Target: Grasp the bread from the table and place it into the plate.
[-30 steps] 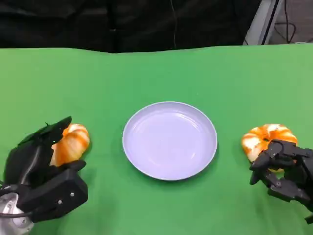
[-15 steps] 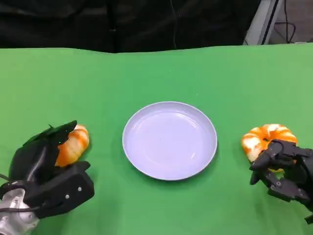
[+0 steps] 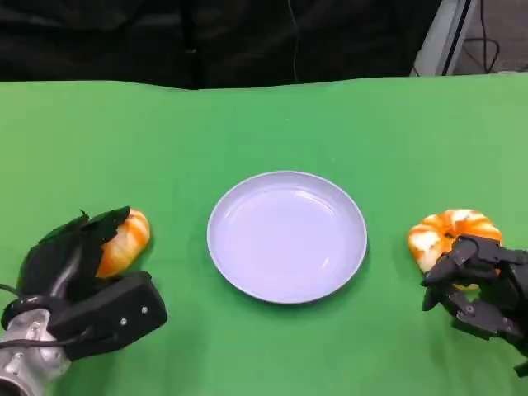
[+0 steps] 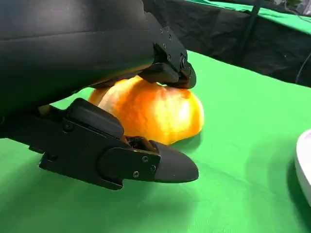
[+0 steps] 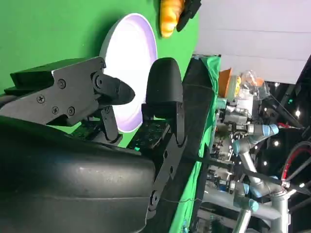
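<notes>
A lavender plate point(image 3: 286, 237) sits mid-table. Two orange, white-striped breads lie on the green cloth. The left bread point(image 3: 125, 239) is half covered by my left hand point(image 3: 78, 285). In the left wrist view the fingers point(image 4: 167, 63) rest on top of this bread point(image 4: 155, 111). The thumb point(image 4: 146, 165) lies low along its near side, and the bread still rests on the cloth. The right bread point(image 3: 450, 233) lies right of the plate. My right hand point(image 3: 483, 285) is at its near edge, fingers curled and holding nothing. The right wrist view shows the plate point(image 5: 131, 58) past the curled fingers point(image 5: 92, 92).
The green table point(image 3: 272, 124) stretches wide behind the plate, with a dark backdrop past its far edge. In the right wrist view, other robot arms point(image 5: 252, 141) and equipment stand beyond the table.
My left hand has settled further over the left bread, its thumb swinging right and toward the bread. The right hand and right bread have stayed put.
</notes>
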`<action>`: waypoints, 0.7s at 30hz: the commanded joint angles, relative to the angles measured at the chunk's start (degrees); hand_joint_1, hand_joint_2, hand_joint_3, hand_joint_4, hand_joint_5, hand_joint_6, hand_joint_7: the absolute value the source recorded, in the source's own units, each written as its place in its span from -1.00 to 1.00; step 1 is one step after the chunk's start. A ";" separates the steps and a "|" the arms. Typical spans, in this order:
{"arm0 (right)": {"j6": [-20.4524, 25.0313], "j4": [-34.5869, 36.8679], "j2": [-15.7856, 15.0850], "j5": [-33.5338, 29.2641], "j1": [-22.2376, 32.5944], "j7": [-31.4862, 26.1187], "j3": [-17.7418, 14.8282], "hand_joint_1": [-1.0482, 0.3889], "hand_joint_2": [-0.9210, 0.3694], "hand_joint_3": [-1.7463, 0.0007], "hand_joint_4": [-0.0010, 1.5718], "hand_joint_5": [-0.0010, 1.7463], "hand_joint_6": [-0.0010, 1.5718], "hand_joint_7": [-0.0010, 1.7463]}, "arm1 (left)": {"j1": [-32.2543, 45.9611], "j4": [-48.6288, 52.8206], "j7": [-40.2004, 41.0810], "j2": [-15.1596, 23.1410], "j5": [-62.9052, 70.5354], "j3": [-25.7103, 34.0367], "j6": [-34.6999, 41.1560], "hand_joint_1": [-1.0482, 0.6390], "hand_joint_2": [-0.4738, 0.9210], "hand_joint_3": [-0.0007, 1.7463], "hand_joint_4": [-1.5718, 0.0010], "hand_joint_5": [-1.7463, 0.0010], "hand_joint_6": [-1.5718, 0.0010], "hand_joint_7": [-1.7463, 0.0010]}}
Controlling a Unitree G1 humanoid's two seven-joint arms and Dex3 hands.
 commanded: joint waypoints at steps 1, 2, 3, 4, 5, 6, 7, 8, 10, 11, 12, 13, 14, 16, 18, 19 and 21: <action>-0.34 -0.61 -0.72 0.12 -0.28 -0.23 -0.26 0.57 -0.90 0.25 0.05 0.68 0.09 0.22 | -0.60 1.44 -2.06 0.07 -0.27 -0.36 1.68 -0.63 1.00 -0.66 0.56 0.99 0.41 0.98; -0.26 -0.58 -0.74 0.17 -0.30 -0.17 -0.28 0.57 -0.90 0.25 0.04 0.68 0.09 0.22 | -0.63 1.59 -2.19 0.03 -0.31 -0.34 1.74 -0.63 1.00 -0.66 0.56 0.99 0.41 0.98; -0.23 -0.55 -0.75 0.20 -0.31 -0.13 -0.29 0.57 -0.89 0.26 0.04 0.68 0.09 0.22 | -0.64 1.68 -2.25 0.01 -0.33 -0.33 1.73 -0.61 1.00 -0.66 0.56 0.99 0.41 0.98; -0.28 -0.49 -0.77 0.19 -0.33 -0.13 -0.30 0.56 -0.89 0.26 0.04 0.68 0.09 0.21 | -0.65 1.79 -2.38 -0.01 -0.37 -0.31 1.68 -0.59 1.00 -0.67 0.56 0.99 0.40 0.99; -0.37 -0.44 -0.79 0.20 -0.35 -0.08 -0.31 0.56 -0.90 0.27 0.04 0.68 0.09 0.21 | -0.63 1.91 -2.43 0.00 -0.43 -0.28 1.44 -0.51 1.00 -0.68 0.56 1.00 0.40 0.99; -0.41 -0.40 -0.79 0.25 -0.36 -0.01 -0.33 0.56 -0.90 0.27 0.05 0.69 0.08 0.21 | -0.61 2.01 -2.55 0.02 -0.53 -0.21 1.19 -0.44 1.00 -0.70 0.55 1.00 0.40 0.99; -0.42 -0.38 -0.78 0.28 -0.37 0.04 -0.34 0.57 -0.90 0.27 0.05 0.69 0.08 0.21 | -0.61 2.10 -2.61 0.03 -0.59 -0.16 1.01 -0.39 1.00 -0.71 0.55 1.00 0.39 0.99; -0.24 -0.43 -0.77 0.41 -0.37 0.18 -0.35 0.57 -0.90 0.27 0.05 0.69 0.08 0.22 | -0.56 2.10 -3.08 0.04 -0.94 0.09 0.76 -0.36 1.00 -0.72 0.55 1.00 0.39 0.99; -0.17 -0.57 -0.79 0.31 -0.30 0.08 -0.31 0.56 -0.90 0.28 0.04 0.69 0.08 0.21 | -0.46 1.90 -3.89 0.05 -1.52 0.50 0.70 -0.18 1.00 -0.73 0.57 1.00 0.40 0.99; 0.08 -0.67 -0.76 0.40 -0.26 0.15 -0.30 0.55 -0.91 0.28 0.04 0.69 0.08 0.21 | -0.40 1.80 -4.05 0.11 -1.65 0.54 0.67 -0.14 1.00 -0.73 0.57 1.00 0.40 0.99; 0.33 -0.73 -0.73 0.57 -0.25 0.30 -0.32 0.55 -0.91 0.29 0.05 0.69 0.08 0.21 | -0.37 1.75 -4.06 0.17 -1.70 0.49 0.65 -0.12 1.00 -0.72 0.57 1.00 0.40 0.99; 0.52 -0.76 -0.71 0.72 -0.25 0.45 -0.34 0.55 -0.91 0.29 0.05 0.68 0.08 0.21 | -0.36 1.72 -4.05 0.22 -1.73 0.44 0.63 -0.11 1.00 -0.72 0.57 1.00 0.40 0.99; 0.63 -0.77 -0.69 0.81 -0.26 0.54 -0.36 0.55 -0.92 0.29 0.05 0.68 0.09 0.21 | -0.35 1.71 -4.05 0.24 -1.76 0.41 0.61 -0.10 1.00 -0.71 0.57 1.00 0.40 0.99; 0.26 -0.65 -0.73 0.61 -0.27 0.41 -0.36 0.56 -0.92 0.30 0.05 0.68 0.09 0.20 | -0.28 1.74 -4.19 0.32 -1.94 0.48 0.44 -0.08 1.00 -0.70 0.58 1.00 0.40 1.00; 0.02 -0.57 -0.73 0.49 -0.26 0.28 -0.40 0.56 -0.92 0.30 0.04 0.68 0.09 0.20 | -0.19 1.82 -4.25 0.37 -2.16 0.56 0.10 -0.04 1.00 -0.71 0.57 1.00 0.40 1.00; 0.07 -0.58 -0.69 0.56 -0.25 0.30 -0.42 0.57 -0.92 0.30 0.04 0.68 0.09 0.20 | -0.16 1.86 -4.31 0.37 -2.30 0.61 -0.04 -0.02 1.00 -0.71 0.57 1.00 0.40 1.00; 0.06 -0.63 -0.70 0.58 -0.22 0.30 -0.43 0.57 -0.92 0.29 0.04 0.67 0.10 0.20 | -0.14 1.87 -4.39 0.34 -2.41 0.64 -0.07 0.00 1.00 -0.72 0.57 1.00 0.40 1.00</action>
